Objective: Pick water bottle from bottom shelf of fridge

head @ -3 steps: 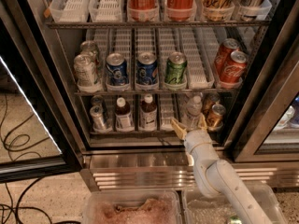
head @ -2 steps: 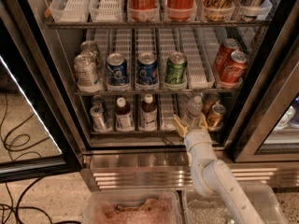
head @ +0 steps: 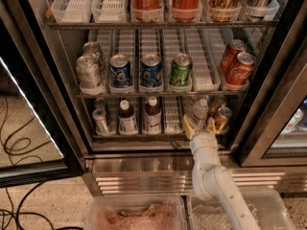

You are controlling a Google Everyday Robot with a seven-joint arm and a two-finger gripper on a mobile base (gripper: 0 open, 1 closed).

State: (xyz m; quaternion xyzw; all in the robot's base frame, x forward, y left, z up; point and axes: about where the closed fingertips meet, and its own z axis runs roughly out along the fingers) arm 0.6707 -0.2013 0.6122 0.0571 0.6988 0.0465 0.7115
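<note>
Gripper [head: 199, 127] edged forward — spread wide at water bottle [head: 199, 110]

One gripper [head: 200, 126] by one water bottle [head: 199, 109], two brown bottles [head: 126, 117] [head: 152, 115], two blue cans [head: 120, 71] [head: 151, 71], one green can [head: 181, 70].

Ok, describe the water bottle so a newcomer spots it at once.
In the fridge, go to the bottom shelf, the shortest rack. The water bottle stands right of centre, just behind the open gripper. It is clear with a white cap, unlike the brown bottles to its left.
</note>
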